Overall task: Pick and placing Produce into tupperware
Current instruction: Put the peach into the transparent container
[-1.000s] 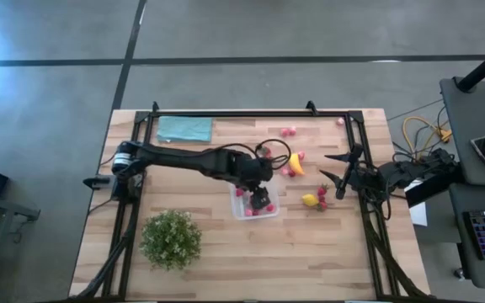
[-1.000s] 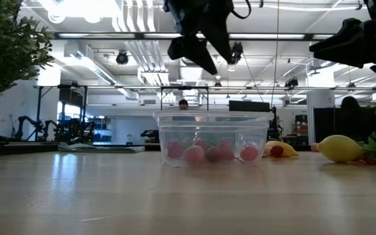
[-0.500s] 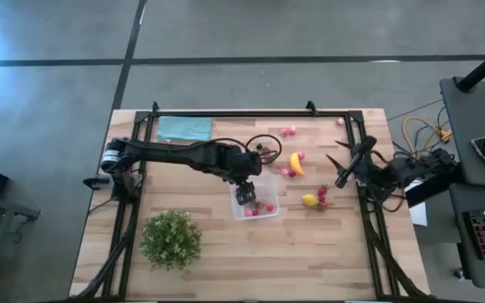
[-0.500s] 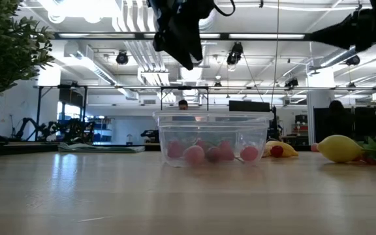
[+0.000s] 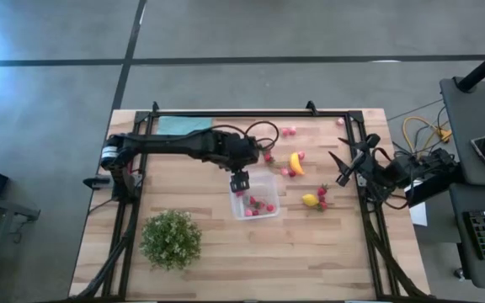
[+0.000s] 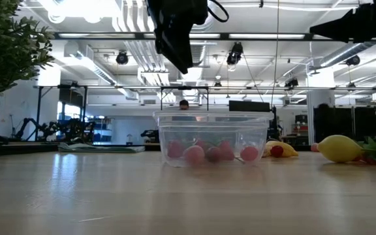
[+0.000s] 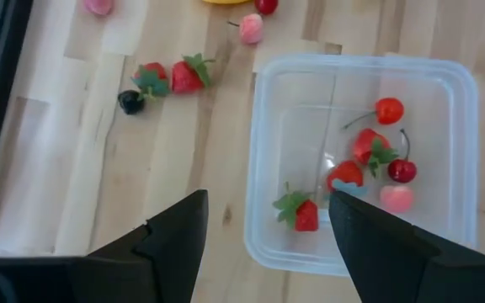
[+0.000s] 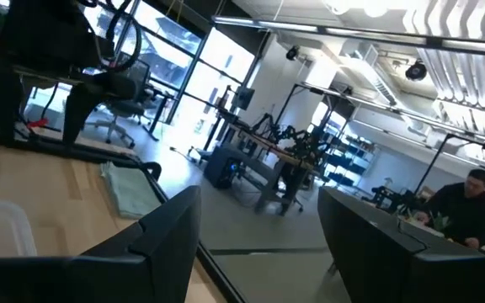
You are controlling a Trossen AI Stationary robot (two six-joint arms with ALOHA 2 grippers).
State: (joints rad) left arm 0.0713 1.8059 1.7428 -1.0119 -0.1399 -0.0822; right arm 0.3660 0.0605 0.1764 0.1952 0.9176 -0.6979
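The clear square tupperware [image 5: 258, 197] [image 7: 362, 160] [image 6: 212, 138] sits on the wooden table with several red and pink fruits [image 7: 369, 156] inside. My left gripper [image 5: 240, 180] [image 7: 266, 229] hovers open and empty above the container's far-left corner. Loose produce lies around it: two strawberries [image 7: 175, 76], a dark piece [image 7: 130, 102], the banana [image 5: 295, 162], the lemon [image 5: 310, 200] [image 6: 338, 148] and pink pieces [image 5: 288, 131]. My right gripper [image 5: 348, 165] [image 8: 259, 223] is open, raised near the table's right edge.
A bushy green plant [image 5: 171, 238] stands at the near left. A teal folded cloth [image 5: 183, 125] lies at the far left. A black frame rail [image 5: 242, 113] runs along the table's far edge. A person [image 8: 470, 202] sits in the room beyond.
My left gripper has moved from above the container's middle toward the table's left and far side, ending over the container's far-left corner. My right gripper has risen a little. The container and the fruits have stayed where they were.
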